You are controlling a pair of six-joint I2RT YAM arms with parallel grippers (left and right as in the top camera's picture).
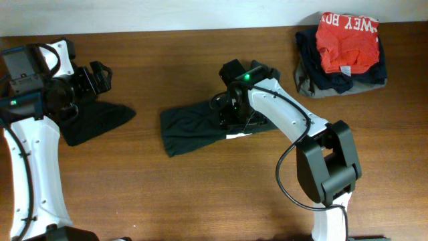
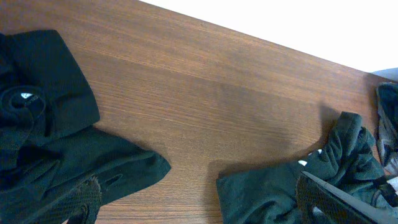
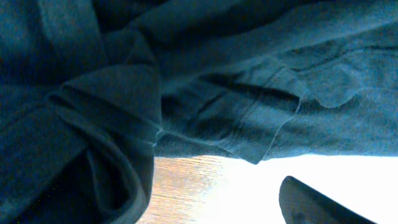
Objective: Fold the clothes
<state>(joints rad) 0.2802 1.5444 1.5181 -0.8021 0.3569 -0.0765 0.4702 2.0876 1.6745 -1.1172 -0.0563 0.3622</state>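
Hovering on the middle shirt (image 1: 190, 127), the right gripper (image 1: 229, 112) is likely placed for a grab; it is spread open. Left of that shirt, the left gripper (image 1: 99, 75) is held spread wide, probably just waiting.

The table (image 1: 200, 201) is brown wood grain. The middle shirt (image 1: 190, 128) and left shirt (image 1: 100, 120) are very dark green. A folded top (image 1: 348, 43) is orange, lettered white.

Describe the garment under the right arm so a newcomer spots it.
On the wooden table, look at the centre. The crumpled dark shirt lies there beneath the right end effector, between a second dark shirt at the left and an orange-topped pile at the far right.
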